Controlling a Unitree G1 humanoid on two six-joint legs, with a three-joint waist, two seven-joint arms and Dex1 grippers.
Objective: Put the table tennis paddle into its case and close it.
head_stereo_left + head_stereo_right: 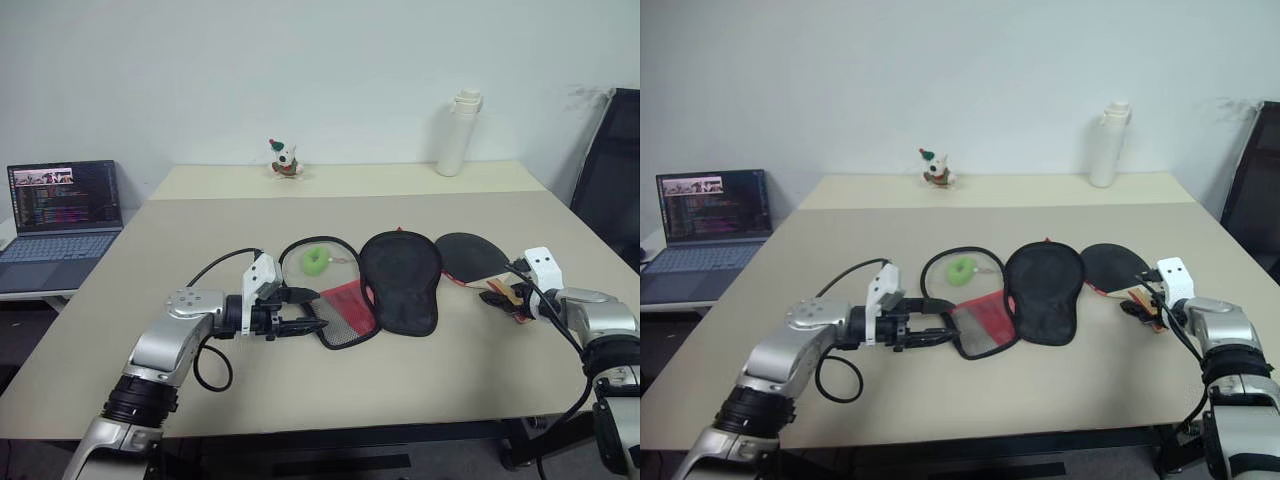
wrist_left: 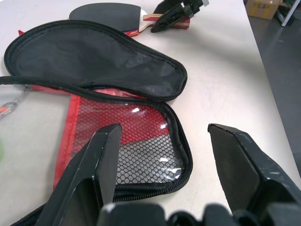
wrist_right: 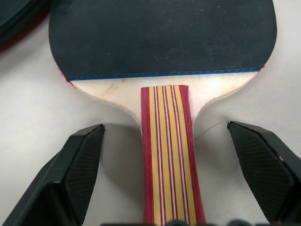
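Note:
The case (image 1: 400, 282) lies open at the table's middle, its black flap spread out and its red mesh part (image 1: 345, 310) toward my left arm. A green ring pull (image 1: 318, 262) lies inside its zipper edge. My left gripper (image 1: 305, 310) is open at the mesh part's edge, its fingers (image 2: 101, 160) wide on either side of the mesh corner (image 2: 150, 155). The table tennis paddle (image 1: 468, 253) lies flat to the right of the case, black face up. Its striped handle (image 3: 169, 155) runs between the fingers (image 3: 80, 165) of my right gripper (image 1: 503, 292), which is open and clear of it.
A laptop (image 1: 65, 215) stands on a side table at the far left. A white bottle (image 1: 458, 135) and a small toy figure (image 1: 285, 160) stand at the table's back edge. A black chair (image 1: 610, 190) is at the right.

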